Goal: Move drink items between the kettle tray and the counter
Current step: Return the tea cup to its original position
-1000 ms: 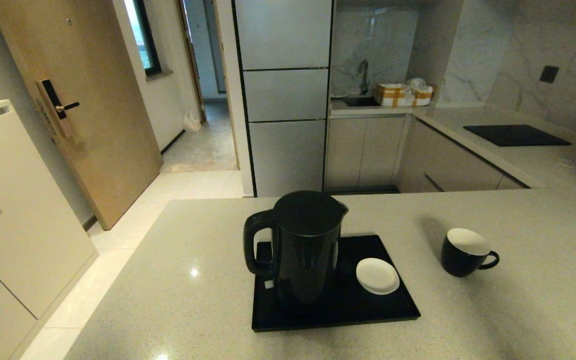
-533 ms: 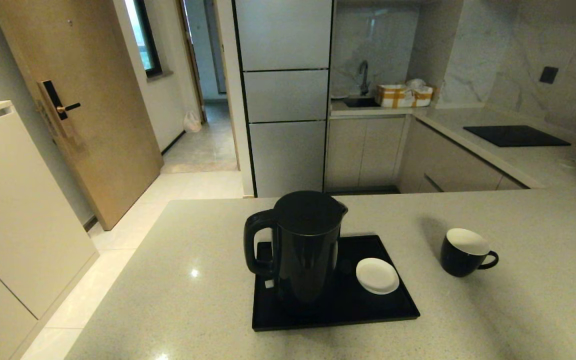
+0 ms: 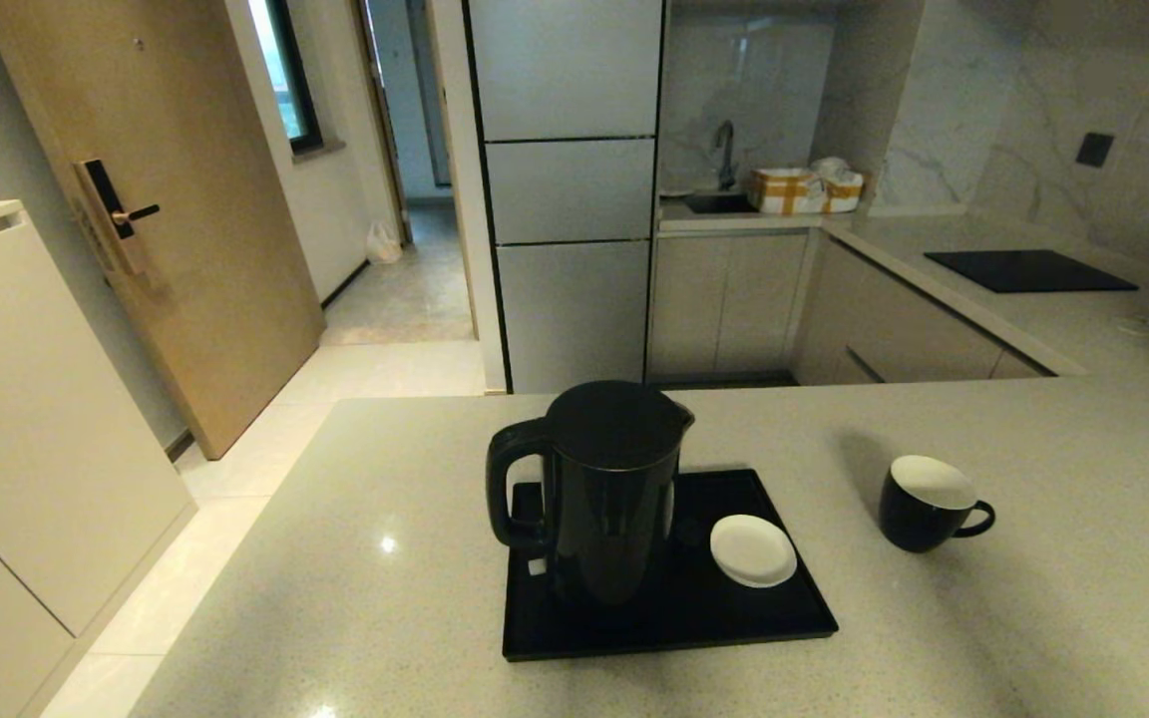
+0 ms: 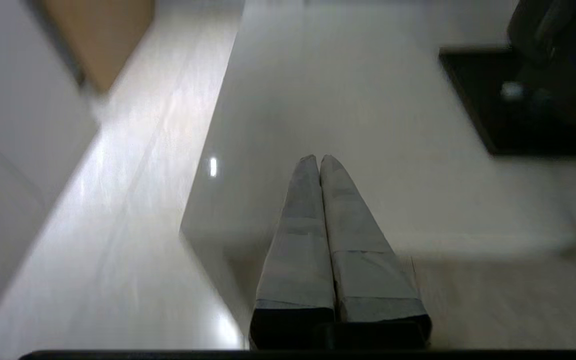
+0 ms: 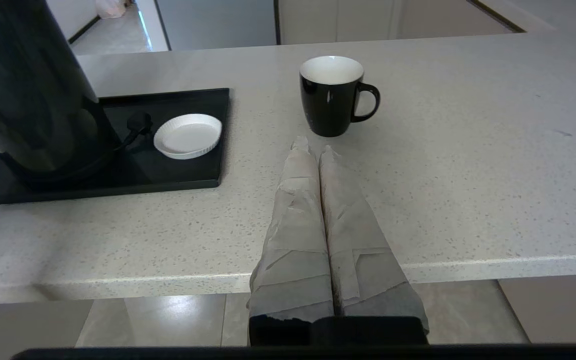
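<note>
The kettle (image 3: 599,494) stands upright on the left half of the kettle tray (image 3: 784,623), its loop handle turned left. The white saucer (image 3: 753,549) lies on the tray's right half, with a cord plug just beside it. The mug (image 3: 930,503) sits on the desk (image 3: 365,558), well apart from the tray on the right, handle pointing right.

Neither arm shows in the head view. The right gripper (image 5: 312,142) hangs off the desk's near edge, its fingers pressed together and holding nothing, aimed at the mug's near side. The left gripper (image 4: 318,159) hovers near the desk's near left corner, also closed and empty, with the tray's left edge off to its right.

The likely risks lie in the grasp. Closed fingers driven forward would shove the mug rather than take it, so they must spread first. The mug's glossy round wall may slip or twist in a pinch. Setting it on the tray could knock the saucer or catch on the raised rim. The kettle is tall and could tip if its handle is pulled sideways.
</note>
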